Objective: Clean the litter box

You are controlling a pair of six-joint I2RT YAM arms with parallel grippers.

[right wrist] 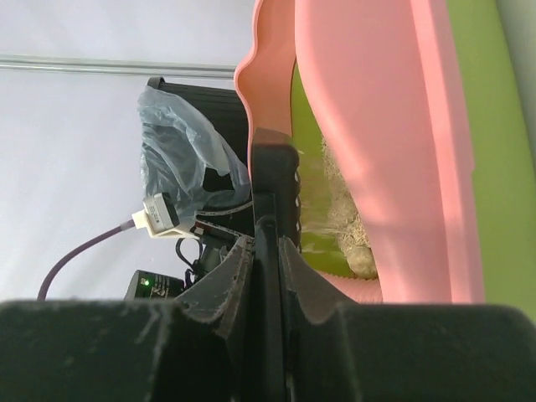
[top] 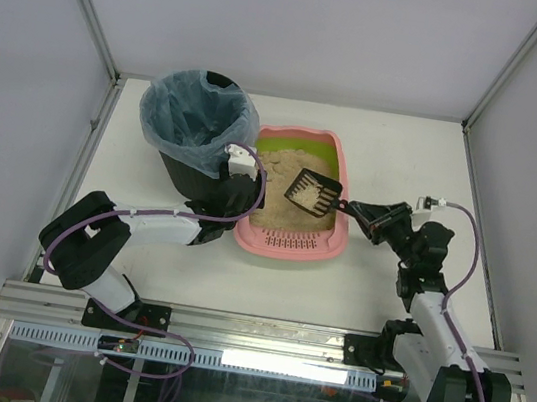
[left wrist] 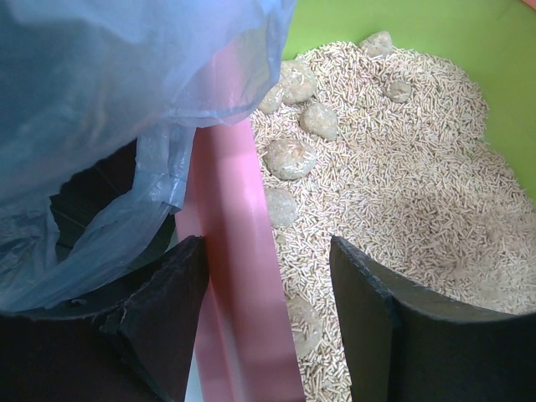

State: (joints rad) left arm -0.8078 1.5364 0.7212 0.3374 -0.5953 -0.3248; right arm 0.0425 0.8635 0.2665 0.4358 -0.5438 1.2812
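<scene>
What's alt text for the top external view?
Right gripper holds a black scoop over the litter in a pink litter box. Left gripper sits at the box's left wall, beside a black bin with a blue bag.

A robot lab cell: white panel walls (top: 305,25) enclose a white desk (top: 406,161), an aluminium rail (top: 258,336) along its near edge.

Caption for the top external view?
Right gripper holds the scoop over the litter box; left gripper straddles its side wall beside the bagged bin.
</scene>
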